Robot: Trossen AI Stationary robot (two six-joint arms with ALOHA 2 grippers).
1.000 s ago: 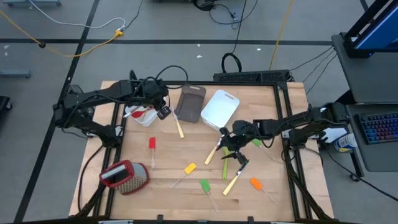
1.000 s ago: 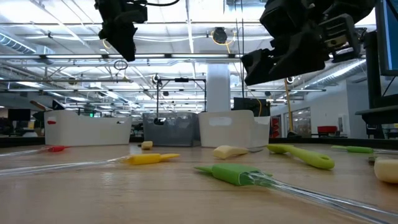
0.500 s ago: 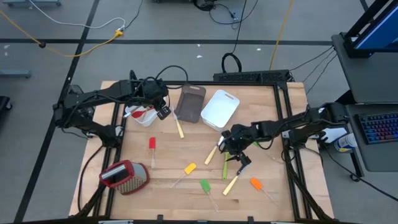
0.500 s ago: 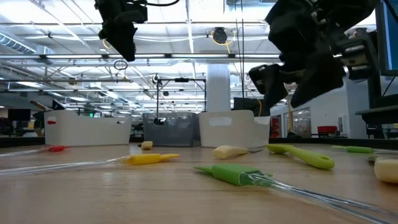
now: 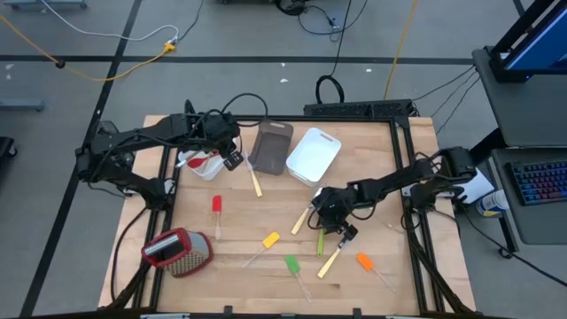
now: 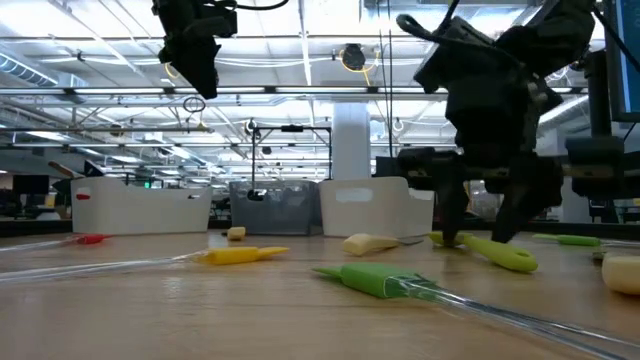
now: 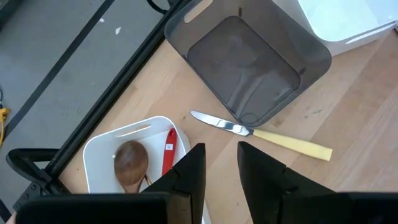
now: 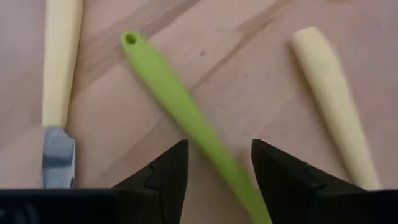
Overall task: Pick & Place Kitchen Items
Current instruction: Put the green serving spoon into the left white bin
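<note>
Right hand [image 8: 214, 180] astride green spoon [image 8: 180, 109]

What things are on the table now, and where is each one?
White tubs: two, far side
Dark tub: one, between them
Wooden spoon: one, brown, in the left white tub
Red utensil: one, same tub
Knives: three, pale handles; one by the dark tub, two centre-right
Spatulas: red, yellow, green, orange; near half
Green spoon: one, centre-right
Grater: one, metal, red top, near-left
Left gripper: fingers open, over the left tub's edge
Right gripper: fingers open, astride the green spoon
</note>
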